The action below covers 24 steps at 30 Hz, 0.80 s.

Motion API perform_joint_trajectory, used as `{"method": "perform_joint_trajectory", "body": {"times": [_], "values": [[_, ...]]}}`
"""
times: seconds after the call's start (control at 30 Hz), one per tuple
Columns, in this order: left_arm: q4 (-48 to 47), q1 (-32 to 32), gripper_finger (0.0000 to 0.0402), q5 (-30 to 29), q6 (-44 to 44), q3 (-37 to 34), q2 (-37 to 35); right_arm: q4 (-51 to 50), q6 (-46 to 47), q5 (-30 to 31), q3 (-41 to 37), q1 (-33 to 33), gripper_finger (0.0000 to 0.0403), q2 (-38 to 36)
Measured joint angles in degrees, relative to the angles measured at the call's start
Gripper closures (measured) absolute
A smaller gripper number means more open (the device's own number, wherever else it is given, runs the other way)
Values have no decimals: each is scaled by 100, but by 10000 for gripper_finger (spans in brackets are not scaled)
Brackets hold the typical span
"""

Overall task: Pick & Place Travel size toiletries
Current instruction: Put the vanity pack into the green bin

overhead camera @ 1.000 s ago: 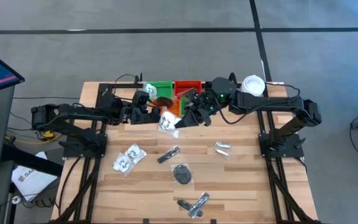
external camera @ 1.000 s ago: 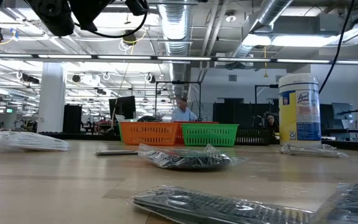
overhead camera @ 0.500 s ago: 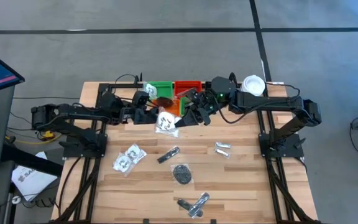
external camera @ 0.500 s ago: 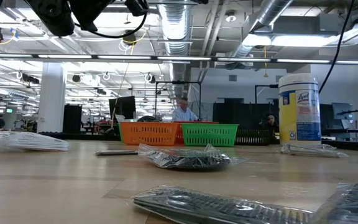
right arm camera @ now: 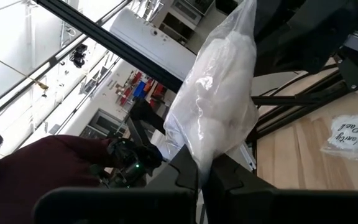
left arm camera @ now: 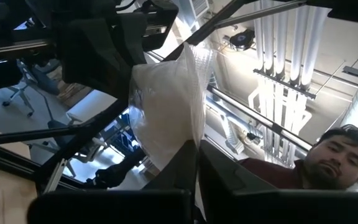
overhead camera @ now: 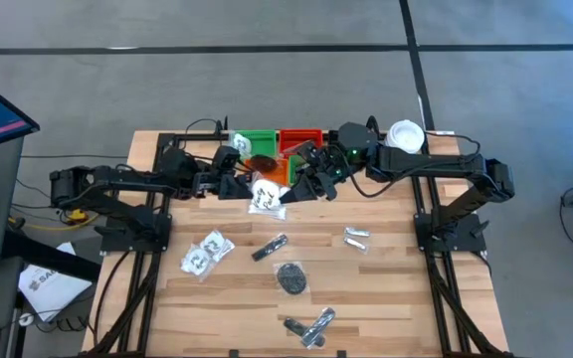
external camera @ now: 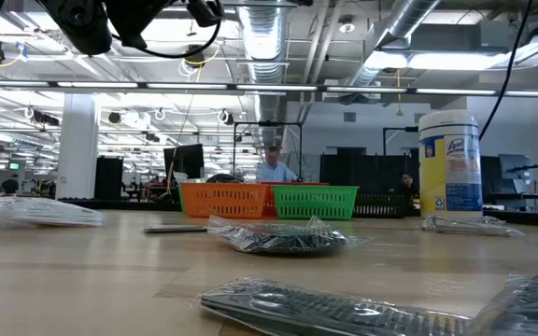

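Pale striped wood table (overhead camera: 386, 288). Green tray (overhead camera: 258, 141), red tray (overhead camera: 300, 137) beside it, orange tray (overhead camera: 279, 169) just in front. White canister (external camera: 449, 163) with yellow-blue label. Clear packet (overhead camera: 266, 196), white contents, before the orange tray. Dark grey oval (overhead camera: 290, 277).

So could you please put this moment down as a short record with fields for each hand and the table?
left hand: shut on the clear packet of white contents, raised near the trays
right hand: shut on the same packet's other edge
trays: green tray, red tray, at the table's far edge
still on table: two white packets, dark oval, silvery sachet
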Motion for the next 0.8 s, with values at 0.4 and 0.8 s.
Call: {"method": "perform_joint_trajectory", "body": {"times": [0.4, 0.8], "values": [[-117, 223, 401, 75, -120, 0, 0, 22, -1, -23, -6, -4, 305, -94], [-209, 819, 401, 160, -174, 0, -2, 106, -29, -196, 0, -186, 202, -322]]}}
